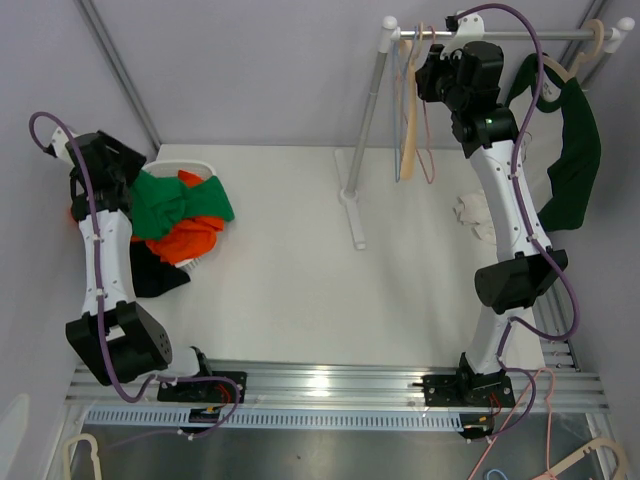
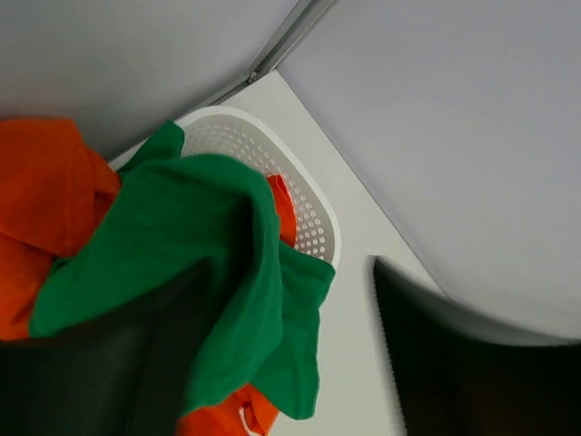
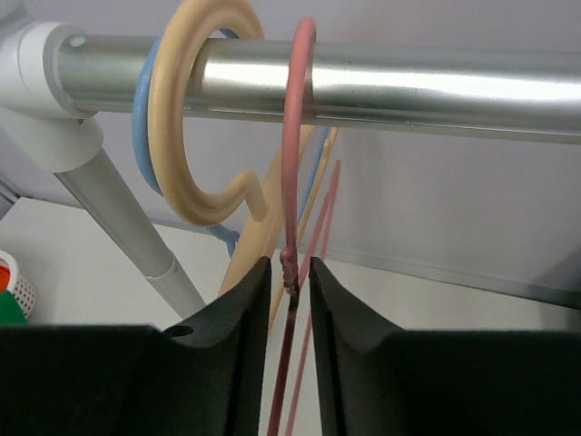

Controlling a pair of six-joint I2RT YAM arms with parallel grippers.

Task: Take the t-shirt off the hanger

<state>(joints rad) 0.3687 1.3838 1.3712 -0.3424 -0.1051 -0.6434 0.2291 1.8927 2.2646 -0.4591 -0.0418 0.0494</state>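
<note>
A dark green t-shirt (image 1: 572, 160) hangs on a beige hanger (image 1: 592, 42) at the right end of the rail (image 1: 500, 35). My right gripper (image 1: 425, 72) is raised to the rail's left end. In the right wrist view its fingers (image 3: 245, 318) stand narrowly apart on either side of an empty pink wire hanger's neck (image 3: 292, 263), with a slim gap on each side. My left gripper (image 1: 128, 180) is open over the white basket (image 1: 195, 160). A bright green shirt (image 2: 182, 218) lies below its fingers.
The basket (image 2: 313, 195) holds the bright green shirt (image 1: 180, 200) and orange clothes (image 1: 185, 240); a black cloth (image 1: 160, 275) lies beside it. Empty beige (image 3: 195, 182) and blue (image 3: 145, 118) hangers hang on the rail (image 3: 408, 86). The rack post (image 1: 365, 120) stands mid-table. A white object (image 1: 470, 215) lies near the right arm.
</note>
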